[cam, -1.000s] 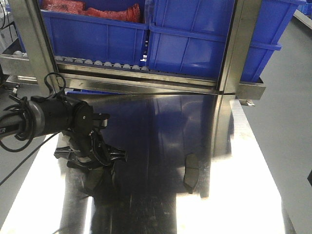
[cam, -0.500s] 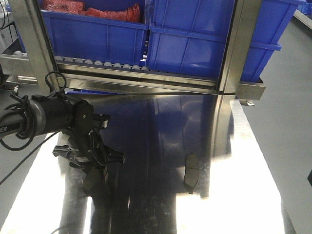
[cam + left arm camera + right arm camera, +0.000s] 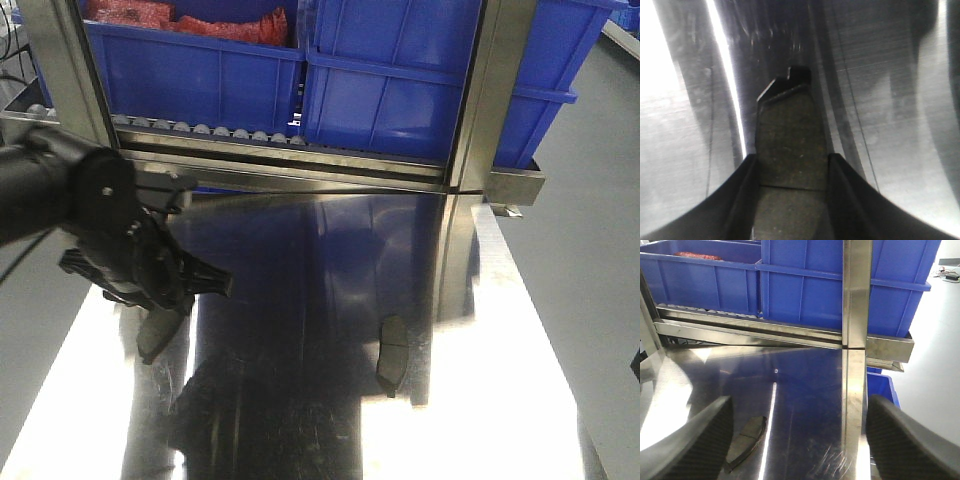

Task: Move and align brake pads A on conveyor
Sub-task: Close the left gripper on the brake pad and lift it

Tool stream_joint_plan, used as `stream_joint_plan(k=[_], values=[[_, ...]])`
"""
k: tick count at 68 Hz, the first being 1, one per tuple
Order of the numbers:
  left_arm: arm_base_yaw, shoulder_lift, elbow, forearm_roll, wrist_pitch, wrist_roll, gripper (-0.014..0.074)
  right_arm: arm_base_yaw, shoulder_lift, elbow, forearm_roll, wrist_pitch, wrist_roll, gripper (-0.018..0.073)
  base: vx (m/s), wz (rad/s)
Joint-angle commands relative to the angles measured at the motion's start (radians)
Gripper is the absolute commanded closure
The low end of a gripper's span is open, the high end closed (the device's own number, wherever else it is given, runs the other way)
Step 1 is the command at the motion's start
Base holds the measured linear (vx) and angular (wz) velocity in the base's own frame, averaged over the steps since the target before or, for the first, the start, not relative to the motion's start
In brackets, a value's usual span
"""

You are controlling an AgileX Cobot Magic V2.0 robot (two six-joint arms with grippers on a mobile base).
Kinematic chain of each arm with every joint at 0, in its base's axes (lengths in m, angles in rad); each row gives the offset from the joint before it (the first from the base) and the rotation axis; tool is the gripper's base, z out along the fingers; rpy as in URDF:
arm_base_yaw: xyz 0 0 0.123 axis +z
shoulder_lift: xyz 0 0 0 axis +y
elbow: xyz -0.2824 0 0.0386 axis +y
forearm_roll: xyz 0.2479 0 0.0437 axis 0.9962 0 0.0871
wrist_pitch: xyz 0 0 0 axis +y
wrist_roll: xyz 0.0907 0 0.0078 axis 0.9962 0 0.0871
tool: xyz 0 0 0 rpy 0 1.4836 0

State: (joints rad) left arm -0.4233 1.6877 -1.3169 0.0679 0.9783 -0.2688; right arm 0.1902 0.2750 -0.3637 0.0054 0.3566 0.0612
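Left hand (image 3: 160,300): black fingers (image 3: 740,195) clamped on flat dark-grey oblong brake pad (image 3: 789,150), gripped near its middle groove, probably for balance. Pad hangs under hand, long axis about level above shiny steel desk (image 3: 500,400). Second pad (image 3: 391,355) lies flat, well right of left hand, long axis near-to-far. Right hand (image 3: 800,435): spread wide, empty, second pad low to its left.

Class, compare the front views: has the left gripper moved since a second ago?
Yes. The left gripper, with its clamped brake pad, has moved left and up-frame, away from the loose brake pad on the steel tabletop.
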Motion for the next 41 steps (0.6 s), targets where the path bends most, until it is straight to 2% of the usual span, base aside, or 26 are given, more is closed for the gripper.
stream_joint_plan(k=[1, 11, 27, 41], values=[[-0.005, -0.132, 0.021, 0.017, -0.021, -0.012, 0.0604, -0.001, 0.011, -0.026, -0.005, -0.074, -0.007, 0.0036, 0.00, 0.00], [-0.004, -0.294, 0.158, 0.027, -0.054, -0.021, 0.0604, -0.001, 0.011, -0.026, -0.005, -0.074, -0.007, 0.0036, 0.00, 0.00], [-0.004, -0.618, 0.405, 0.154, -0.103, -0.116, 0.0604, -0.001, 0.011, -0.026, -0.005, -0.074, -0.007, 0.0036, 0.00, 0.00], [-0.004, -0.908, 0.549, 0.146, -0.093, -0.117, 0.0604, -0.001, 0.011, -0.026, -0.005, -0.074, -0.007, 0.0036, 0.00, 0.00]])
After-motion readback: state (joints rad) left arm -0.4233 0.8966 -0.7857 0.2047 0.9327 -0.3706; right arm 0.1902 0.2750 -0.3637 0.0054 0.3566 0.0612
